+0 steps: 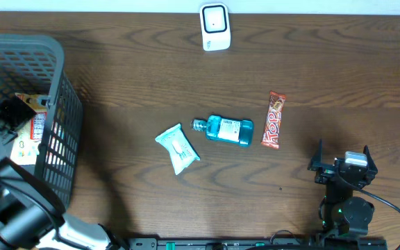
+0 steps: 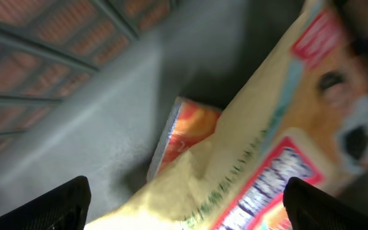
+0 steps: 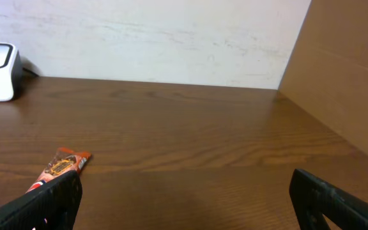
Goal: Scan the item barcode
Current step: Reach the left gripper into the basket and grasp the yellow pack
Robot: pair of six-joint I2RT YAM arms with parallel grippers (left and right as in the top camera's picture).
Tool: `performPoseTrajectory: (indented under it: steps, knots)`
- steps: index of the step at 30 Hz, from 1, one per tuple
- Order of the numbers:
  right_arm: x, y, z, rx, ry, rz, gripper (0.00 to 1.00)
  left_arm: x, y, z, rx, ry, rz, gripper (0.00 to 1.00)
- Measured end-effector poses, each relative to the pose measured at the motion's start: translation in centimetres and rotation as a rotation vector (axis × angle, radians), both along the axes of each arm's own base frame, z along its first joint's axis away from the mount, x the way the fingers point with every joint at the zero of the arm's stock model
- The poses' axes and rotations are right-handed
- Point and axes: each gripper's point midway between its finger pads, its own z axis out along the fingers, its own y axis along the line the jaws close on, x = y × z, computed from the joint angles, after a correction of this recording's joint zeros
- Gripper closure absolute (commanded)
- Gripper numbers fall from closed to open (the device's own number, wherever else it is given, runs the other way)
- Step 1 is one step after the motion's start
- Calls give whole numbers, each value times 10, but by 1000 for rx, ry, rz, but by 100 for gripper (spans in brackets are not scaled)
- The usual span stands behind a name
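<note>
left claw [image 2: 200, 203] spread wide, above packet [image 2: 267, 147]

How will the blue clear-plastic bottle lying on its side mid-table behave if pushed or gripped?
The blue clear-plastic bottle looks blue throughout, as if full of liquid, so it is probably heavy for its size. Its body appears broad and flattish, so it would likely slide rather than roll. Smooth rigid plastic may slip under a pinch.

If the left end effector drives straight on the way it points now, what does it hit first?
Most likely the yellow packet with red print, directly ahead of the open left end effector inside the grey plastic basket; depth is blurred.
</note>
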Motion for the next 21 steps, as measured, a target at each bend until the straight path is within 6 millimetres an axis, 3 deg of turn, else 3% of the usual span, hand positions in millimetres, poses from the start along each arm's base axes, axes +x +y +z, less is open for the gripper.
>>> performPoseTrajectory:
  steps: [5,9,16,21]
  knots:
    - [0,0,0,0,0,0,1,1,-8,-31,-73,49,-59,4]
    - [0,0,0,0,0,0,1,7,-17,-38,-123,30,-125,7]
    - [0,0,0,0,0,0,1,13,-29,-39,-178,-10,-214,62]
    - [0,0,0,0,0,0,1,21,-41,-35,-233,-70,-280,86]
